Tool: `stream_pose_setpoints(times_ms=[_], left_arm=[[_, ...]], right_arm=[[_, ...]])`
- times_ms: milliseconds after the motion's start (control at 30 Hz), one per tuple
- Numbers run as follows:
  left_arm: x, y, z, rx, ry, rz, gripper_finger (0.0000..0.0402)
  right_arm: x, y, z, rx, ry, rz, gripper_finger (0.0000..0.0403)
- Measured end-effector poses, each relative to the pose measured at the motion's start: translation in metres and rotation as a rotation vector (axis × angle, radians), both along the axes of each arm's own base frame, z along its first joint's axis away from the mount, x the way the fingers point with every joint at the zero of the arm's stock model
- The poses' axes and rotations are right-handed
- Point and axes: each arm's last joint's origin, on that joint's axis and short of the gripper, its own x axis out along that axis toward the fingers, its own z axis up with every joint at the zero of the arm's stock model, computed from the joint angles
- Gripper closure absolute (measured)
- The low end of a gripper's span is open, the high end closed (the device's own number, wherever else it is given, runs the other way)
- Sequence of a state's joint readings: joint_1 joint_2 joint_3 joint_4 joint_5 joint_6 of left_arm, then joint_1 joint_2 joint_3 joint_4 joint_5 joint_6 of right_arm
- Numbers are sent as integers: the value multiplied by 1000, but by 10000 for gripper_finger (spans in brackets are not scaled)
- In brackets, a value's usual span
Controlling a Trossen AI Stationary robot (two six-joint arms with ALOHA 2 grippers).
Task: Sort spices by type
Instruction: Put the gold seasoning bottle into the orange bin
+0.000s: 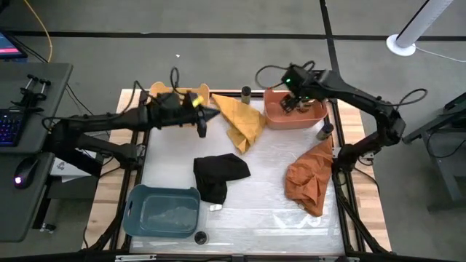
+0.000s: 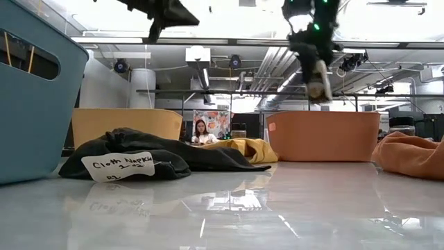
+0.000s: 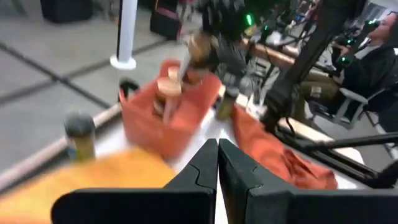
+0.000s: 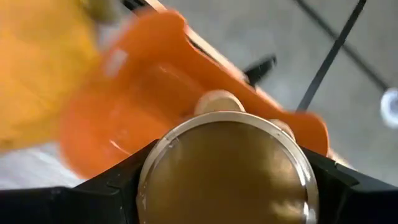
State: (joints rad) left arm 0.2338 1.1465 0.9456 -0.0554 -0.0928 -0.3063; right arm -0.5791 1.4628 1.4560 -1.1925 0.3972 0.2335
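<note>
My right gripper (image 1: pixel 291 102) hangs over the salmon bin (image 1: pixel 314 116) at the far right and is shut on a spice jar (image 4: pixel 227 168). A tan-lidded jar (image 3: pixel 168 87) stands inside that bin. A dark-lidded jar (image 1: pixel 246 92) stands at the far edge. Another jar (image 1: pixel 325 131) stands by the right edge, and one more (image 1: pixel 200 237) stands on the near edge by the blue bin. My left gripper (image 1: pixel 202 124) is shut and empty, held in the air beside the yellow cloth (image 1: pixel 242 120). My right gripper pinches the spice jar by its round side wall (image 4: pixel 149 180), one finger (image 4: pixel 115 186) on each side. The jar's round end (image 4: pixel 227 155) faces the wrist camera. The fingers point down from above. The jar (image 2: pixel 318 75) is lifted clear over the salmon bin (image 2: pixel 322 135).
A black cloth (image 1: pixel 218 175) lies mid-table and an orange cloth (image 1: pixel 309 178) lies on the right. The blue bin (image 1: pixel 162 211) sits at the near left. The yellow bin (image 1: pixel 178 91) sits at the far left, under my left arm. A person (image 2: pixel 201 130) sits far behind the table.
</note>
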Motion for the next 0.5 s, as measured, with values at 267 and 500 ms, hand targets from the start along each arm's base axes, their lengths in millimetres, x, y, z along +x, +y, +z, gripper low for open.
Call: stream_pose_setpoints(times_ms=[267, 500], left_arm=[[1, -14, -25, -78, 33, 84, 401], [2, -12, -20, -63, -25, 113, 401]], right_arm=[[-53, -31, -41, 81, -126, -202, 128], [-58, -33, -72, 173, -151, -265, 128]])
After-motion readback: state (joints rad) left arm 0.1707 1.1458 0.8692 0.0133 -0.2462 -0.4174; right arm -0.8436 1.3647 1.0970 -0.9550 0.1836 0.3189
